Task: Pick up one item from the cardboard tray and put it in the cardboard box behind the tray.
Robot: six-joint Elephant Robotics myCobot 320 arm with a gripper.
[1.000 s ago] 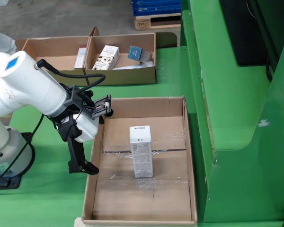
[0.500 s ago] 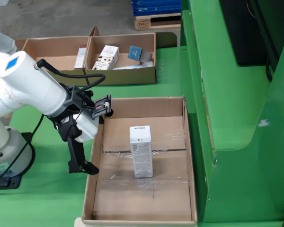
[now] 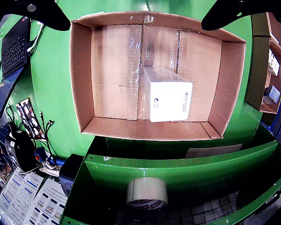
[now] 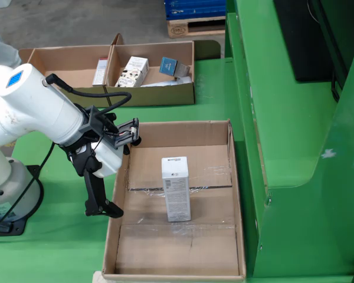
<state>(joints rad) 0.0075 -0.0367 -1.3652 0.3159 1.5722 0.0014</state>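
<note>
White carton [image 4: 176,188] stands upright mid-tray [image 4: 121,247], all alone on the taped cardboard floor. The pincer [image 4: 115,177] hangs at the tray's left wall in the side view, fingers spread wide, holding nothing. Behind sits the box [image 4: 153,94], some packets already inside. Green counter [image 4: 59,247] underneath, tape roll [image 3: 146,192] showing in the pincer-mounted view.

In the view that rides on my gripper, my fingers [image 3: 42,13] appear as dark shapes reaching in from the top corners, tips in view. The print on the white carton [image 3: 168,96] is too small to read. In the side view, both my fingers are in view, and the tray's [image 4: 176,276] near wall is in frame.
</note>
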